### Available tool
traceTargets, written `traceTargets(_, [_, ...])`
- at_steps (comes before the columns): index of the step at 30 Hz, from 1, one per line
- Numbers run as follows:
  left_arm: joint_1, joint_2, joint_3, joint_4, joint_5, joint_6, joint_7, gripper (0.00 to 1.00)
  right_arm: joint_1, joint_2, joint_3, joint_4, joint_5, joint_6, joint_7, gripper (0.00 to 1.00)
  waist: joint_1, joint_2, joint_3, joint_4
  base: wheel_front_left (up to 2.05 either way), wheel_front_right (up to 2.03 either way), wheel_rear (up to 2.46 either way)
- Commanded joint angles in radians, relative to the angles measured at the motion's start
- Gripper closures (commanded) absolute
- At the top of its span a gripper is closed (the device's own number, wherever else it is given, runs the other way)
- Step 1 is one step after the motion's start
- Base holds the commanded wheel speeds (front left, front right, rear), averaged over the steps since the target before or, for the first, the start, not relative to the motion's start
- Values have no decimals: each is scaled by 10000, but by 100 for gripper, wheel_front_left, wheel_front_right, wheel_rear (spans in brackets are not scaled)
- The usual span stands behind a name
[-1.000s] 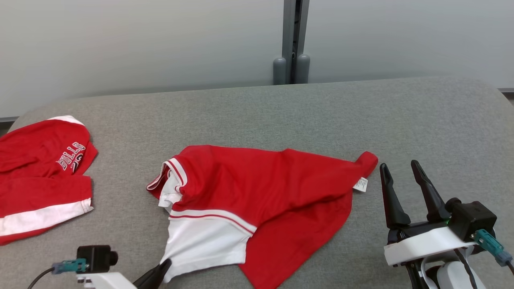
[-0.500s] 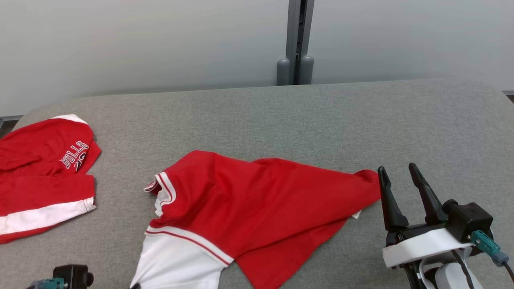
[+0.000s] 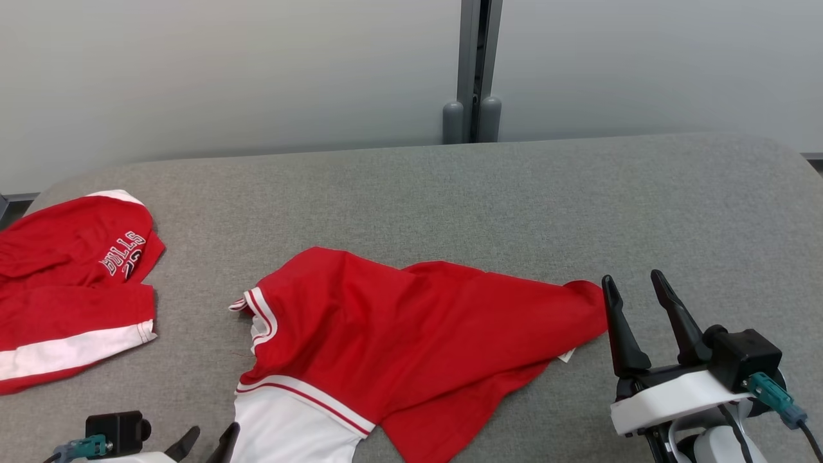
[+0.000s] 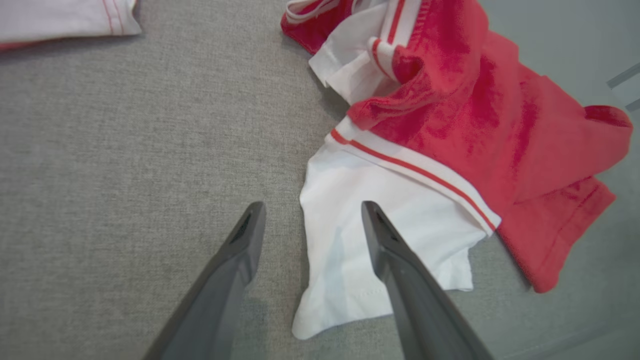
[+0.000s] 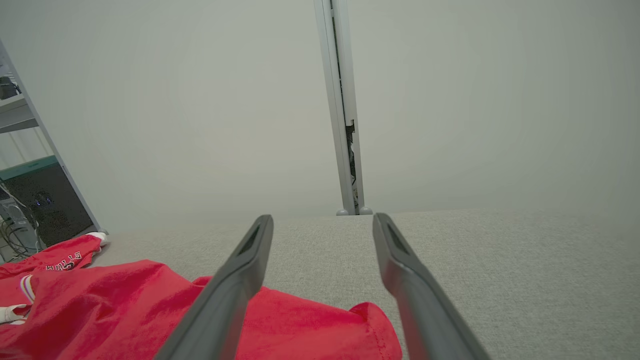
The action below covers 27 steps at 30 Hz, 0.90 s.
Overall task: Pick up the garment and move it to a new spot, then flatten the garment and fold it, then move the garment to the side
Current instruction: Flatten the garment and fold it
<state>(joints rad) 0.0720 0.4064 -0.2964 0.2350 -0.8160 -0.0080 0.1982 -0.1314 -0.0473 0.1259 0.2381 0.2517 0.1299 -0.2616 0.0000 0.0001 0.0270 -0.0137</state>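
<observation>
- The garment point(image 3: 411, 334), a red jersey with a white panel and striped trim, is laid in the near middle of the table point(image 3: 450, 193). It is rumpled and folded over itself rather than flat.
- Its white panel is turned toward the near left edge and a red corner is drawn out to the right. With cloth pulled out at both ends like this, flattening looks like the step in hand.
- The left pincer point(image 3: 212, 429) is spread wide and nothing is gripped in it. In the left wrist view one finger is seen over bare table and the other over the white panel, so the panel's edge is straddled. Whether the cloth is touched cannot be told.
- This position is judged to suit either taking that edge or backing away from it.
- The right pincer point(image 3: 632, 276) is likewise spread and empty. It is held well above the level of the red corner, and its nearer finger overlaps the cloth's tip in the head view. A hold on that corner would need it to be lowered first.
- A small white label point(image 3: 566, 355) is seen under the red edge near that corner.
- A second red garment point(image 3: 71, 283) with white lettering lies well apart at the far left of the table, partly over its edge.
- The table is covered in grey woven fabric and its far corners are rounded.
- A plain pale wall point(image 3: 225, 77) stands behind it, split by a grey upright post point(image 3: 474, 64).
- In the right wrist view a shelf frame point(image 5: 20, 115) and a dark box with a green top point(image 5: 45, 205) are seen at the left, with some cables.
</observation>
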Motion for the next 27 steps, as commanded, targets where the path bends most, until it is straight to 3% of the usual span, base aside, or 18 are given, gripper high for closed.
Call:
traceTargets(1, [-163,93,33,-189,147,60,-155,0,101,-66,-20,28,-22,15,-53,0,0,-1,-102,43,0,0,0])
traceTargets(9, [-275,97,236,-1370,1171,511,-1742,0,89,-66,-49,95,-72,15,-53,0,0,-1,-302,43,0,0,0])
traceTargets(18, [-176,-427,501,-1508,2113,889,-4177,0,345,-65,-356,288,-137,15,-53,0,0,-1,-374,-41,0,0,0])
traceTargets(27, [-286,-932,779,-1582,3000,919,-4628,0,142,-67,-209,1026,-68,16,-53,0,0,-1,-423,2,0,0,0])
